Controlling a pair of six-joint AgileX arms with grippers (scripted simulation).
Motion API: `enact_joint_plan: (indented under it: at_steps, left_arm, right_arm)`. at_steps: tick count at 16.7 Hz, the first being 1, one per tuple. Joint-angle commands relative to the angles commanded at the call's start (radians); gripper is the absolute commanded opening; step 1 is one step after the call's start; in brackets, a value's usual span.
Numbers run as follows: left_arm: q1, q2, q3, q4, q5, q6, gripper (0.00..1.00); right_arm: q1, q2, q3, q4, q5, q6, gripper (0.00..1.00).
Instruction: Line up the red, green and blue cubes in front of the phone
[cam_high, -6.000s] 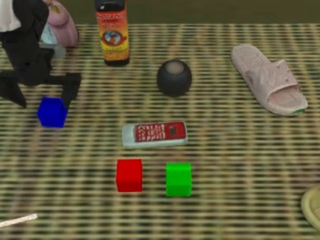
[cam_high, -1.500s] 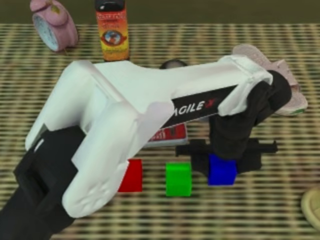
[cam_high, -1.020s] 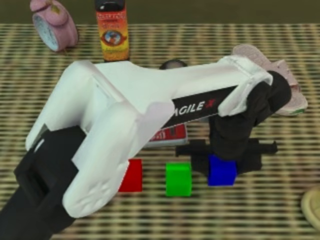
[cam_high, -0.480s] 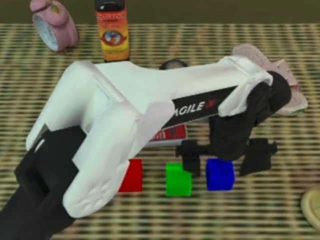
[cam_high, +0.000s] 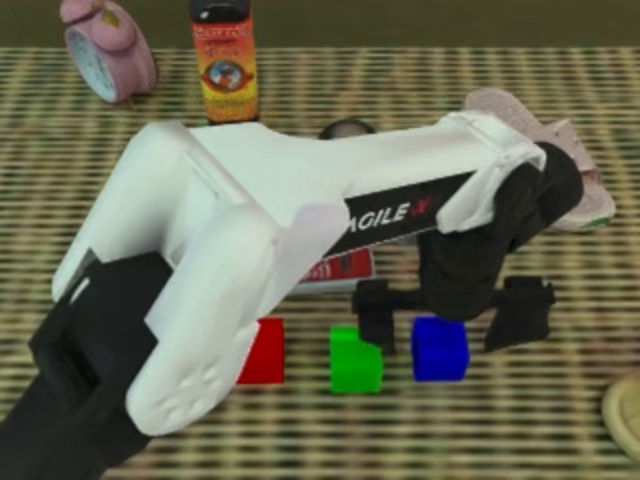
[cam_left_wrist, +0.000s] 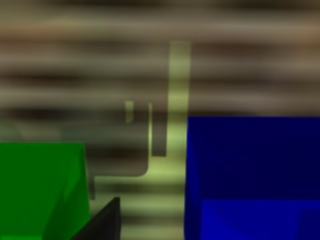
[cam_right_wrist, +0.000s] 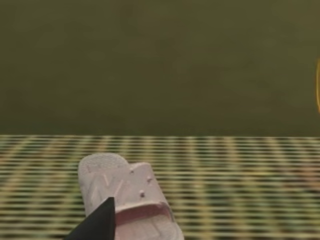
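Fingers of our left gripper (cam_high: 452, 312) stand spread wide, 1 on each side of the blue cube (cam_high: 440, 348), and neither touches it. The cube rests on the woven mat (cam_high: 560, 380), just below the gap between the jaws in the top view. One finger (cam_high: 375, 316) comes down between the blue cube and the green cube (cam_high: 355, 360), overlapping the green cube's upper right corner. In the left wrist view the blue cube (cam_left_wrist: 252, 175) and green cube (cam_left_wrist: 42, 190) sit apart with bare mat between them. The red cube (cam_high: 264, 351) lies left of the green one, so the 3 cubes form a row, red, green, blue from left to right. The phone (cam_high: 340, 270) lies just above the row, mostly hidden under our left arm. Our right gripper shows only 1 dark fingertip (cam_right_wrist: 97, 222) in its wrist view, so we cannot tell its state; a pink slipper (cam_right_wrist: 125, 200) lies ahead of it.
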Motion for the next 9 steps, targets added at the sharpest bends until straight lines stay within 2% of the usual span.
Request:
enact_joint_plan:
  at_steps: [6, 9]
  left_arm:
    - [0.013, -0.018, 0.177, -0.202, 0.0, -0.004, 1.0]
    - [0.019, -0.028, 0.225, -0.252, 0.0, -0.003, 1.0]
  right_arm:
    - [0.0, 0.0, 0.0, 0.0, 0.0, 0.0, 1.0]
    - [0.0, 0.0, 0.0, 0.0, 0.0, 0.0, 1.0]
